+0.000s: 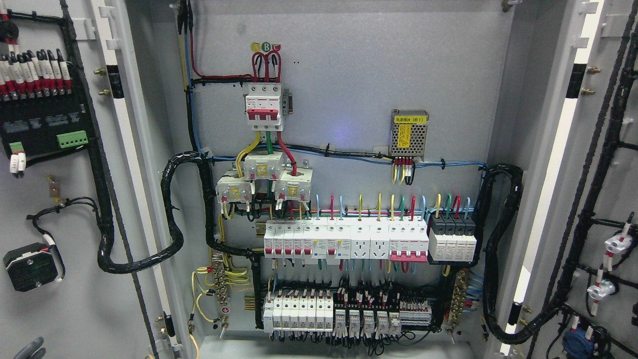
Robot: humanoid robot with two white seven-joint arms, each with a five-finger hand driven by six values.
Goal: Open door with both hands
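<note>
Nearest thing in view is a bit of grey robot hand poking up at the bottom left corner. Only a couple of rounded finger tips show, so I can't tell whether it's open or curled, and it isn't touching anything I can see. No sign of the other hand.

Both grey sheet-metal cabinet doors are swung wide open. The left door fills the left edge, its inner face carrying a black terminal block with a green connector and a small black square box on a wire. The right door takes the right edge, with black cable looms running down it (plus a few small white and blue fittings low down).

Further back, inside the cabinet, a thick black wrapped cable bundle loops from the left door into the box. On the grey back panel sit two rows of white breakers, a black module block at the right end of the upper row, a white three-pole main breaker with red wires up top, and a small perforated metal power supply with a yellow label.
</note>
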